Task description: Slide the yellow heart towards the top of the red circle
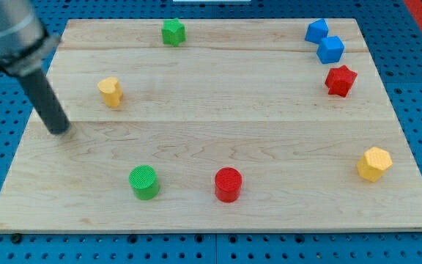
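Observation:
The yellow heart [110, 91] sits on the wooden board at the view's upper left. The red circle [228, 183] stands near the view's bottom, a little right of centre. My tip [58, 130] rests on the board at the view's left, below and to the left of the yellow heart, a short gap apart from it. The rod leans up toward the view's top left corner.
A green circle [144, 181] stands left of the red circle. A green star [173, 31] is at the top. Two blue blocks [316, 31] [330, 49] and a red star [340, 80] are at the top right. A yellow hexagon [374, 163] is at the right. The board edge [20, 139] runs just left of my tip.

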You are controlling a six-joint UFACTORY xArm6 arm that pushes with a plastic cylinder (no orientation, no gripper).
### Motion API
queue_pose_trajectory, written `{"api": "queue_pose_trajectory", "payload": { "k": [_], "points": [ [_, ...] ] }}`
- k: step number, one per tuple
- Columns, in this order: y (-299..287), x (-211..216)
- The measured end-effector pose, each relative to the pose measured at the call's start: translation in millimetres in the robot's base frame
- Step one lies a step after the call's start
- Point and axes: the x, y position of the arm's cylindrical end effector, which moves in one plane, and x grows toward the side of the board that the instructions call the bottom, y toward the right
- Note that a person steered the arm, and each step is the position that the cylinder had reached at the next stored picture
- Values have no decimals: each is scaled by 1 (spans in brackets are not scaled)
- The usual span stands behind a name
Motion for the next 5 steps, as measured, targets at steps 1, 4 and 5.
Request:
{"api": "queue_pose_trajectory", "payload": {
  "k": [1,4,5],
  "points": [
    [-17,-65],
    [106,-63],
    [136,-44]
  ]
}}
